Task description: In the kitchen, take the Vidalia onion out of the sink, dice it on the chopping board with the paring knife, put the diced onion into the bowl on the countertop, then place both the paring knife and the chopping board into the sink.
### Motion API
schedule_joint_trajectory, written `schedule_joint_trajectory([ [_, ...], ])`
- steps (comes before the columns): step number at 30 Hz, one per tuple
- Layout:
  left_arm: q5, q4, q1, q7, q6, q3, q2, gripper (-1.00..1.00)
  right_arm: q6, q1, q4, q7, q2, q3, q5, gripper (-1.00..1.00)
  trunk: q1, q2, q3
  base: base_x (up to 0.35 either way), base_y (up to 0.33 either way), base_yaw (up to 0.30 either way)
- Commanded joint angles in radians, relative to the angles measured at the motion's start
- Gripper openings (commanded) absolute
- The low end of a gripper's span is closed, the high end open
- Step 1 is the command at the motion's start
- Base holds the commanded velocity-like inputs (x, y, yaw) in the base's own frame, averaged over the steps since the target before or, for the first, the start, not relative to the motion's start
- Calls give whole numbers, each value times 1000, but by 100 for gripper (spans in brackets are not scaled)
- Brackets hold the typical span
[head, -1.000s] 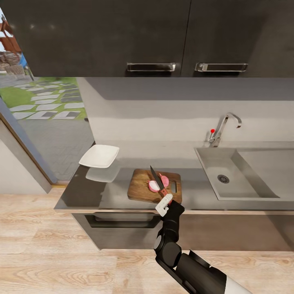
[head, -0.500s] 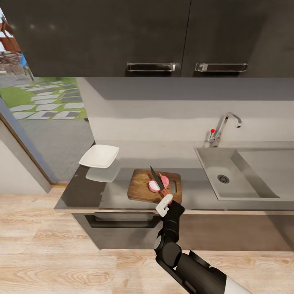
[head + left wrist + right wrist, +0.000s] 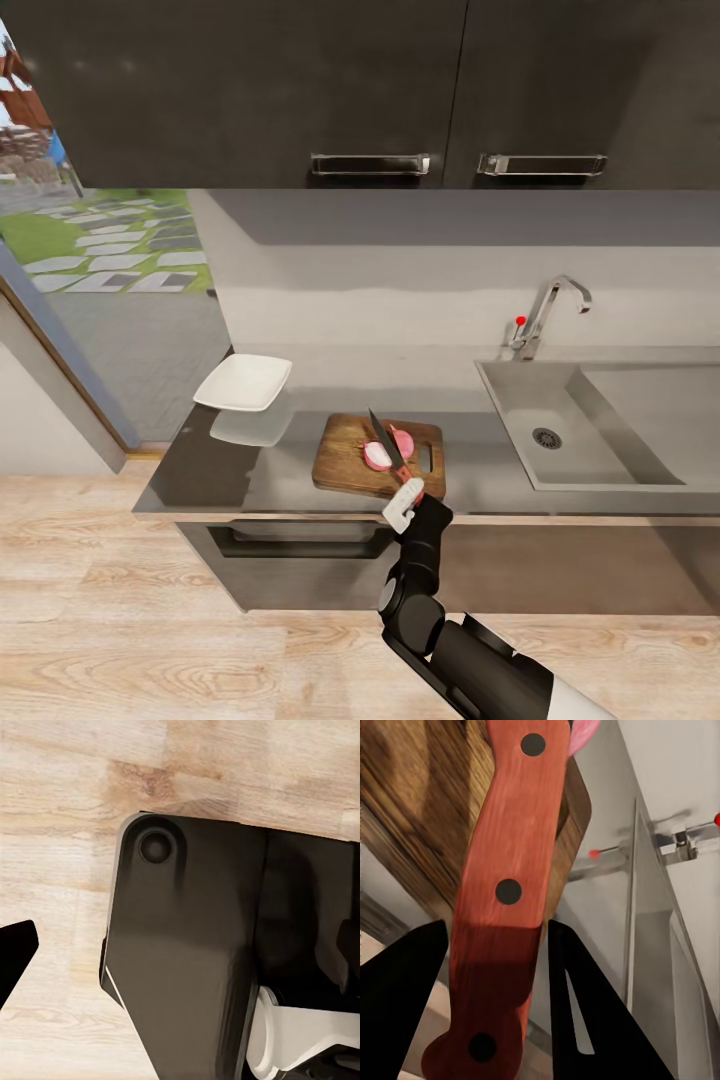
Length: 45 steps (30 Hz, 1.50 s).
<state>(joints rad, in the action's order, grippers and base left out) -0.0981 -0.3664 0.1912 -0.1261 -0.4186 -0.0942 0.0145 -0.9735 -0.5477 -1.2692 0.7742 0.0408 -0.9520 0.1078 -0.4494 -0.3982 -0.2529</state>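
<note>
The chopping board (image 3: pixel 345 462) lies on the grey countertop (image 3: pixel 200 475) near its front edge. On it the Vidalia onion sits as two halves, one with a pale cut face (image 3: pixel 376 457) and one pink (image 3: pixel 404 440). The paring knife (image 3: pixel 381 430) stands between the halves, its dark blade pointing to the wall. My right gripper (image 3: pixel 403 502) is shut on its orange-red handle (image 3: pixel 506 892), with a black finger (image 3: pixel 401 1009) on each side. The white bowl (image 3: pixel 243 382) rests at the counter's left end. The sink (image 3: pixel 520 400) is to the right. One dark fingertip (image 3: pixel 15 958) of my left gripper hangs over the floor.
A chrome tap with a red knob (image 3: pixel 521 321) stands behind the sink basin, and a drainboard (image 3: pixel 660 400) stretches to the right. Dark wall cabinets (image 3: pixel 370 90) hang above the counter. A glass door (image 3: pixel 90 300) opens to the left. My own dark body (image 3: pixel 210 945) is beside the left wrist.
</note>
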Motion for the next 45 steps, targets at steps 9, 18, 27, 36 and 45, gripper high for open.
schedule_joint_trajectory([
  [9, -11, -2, 1, -10, 1, -6, 1, 100, -7, -1, 15, 0, 1, -4, 4, -100, -1, -2, -2, 0, 0, 0],
  [18, -10, -2, 1, -10, 1, -6, 1, 100, -4, -1, 35, -1, -1, -5, 3, -100, -1, -2, -2, 0, 0, 0],
  [27, -10, -2, 1, -10, 1, -6, 1, 100, -1, -1, 36, -2, -2, -7, 4, -100, -1, -2, -2, 0, 0, 0],
  [36, -11, -2, 1, -10, 1, -6, 1, 100, 3, -1, 19, 7, -7, 4, 10, -100, -1, -2, -2, 0, 0, 0],
  [45, -10, -2, 1, -10, 1, -6, 1, 100, 6, -1, -61, 28, -13, 80, 10, -100, -1, -2, -2, 0, 0, 0],
])
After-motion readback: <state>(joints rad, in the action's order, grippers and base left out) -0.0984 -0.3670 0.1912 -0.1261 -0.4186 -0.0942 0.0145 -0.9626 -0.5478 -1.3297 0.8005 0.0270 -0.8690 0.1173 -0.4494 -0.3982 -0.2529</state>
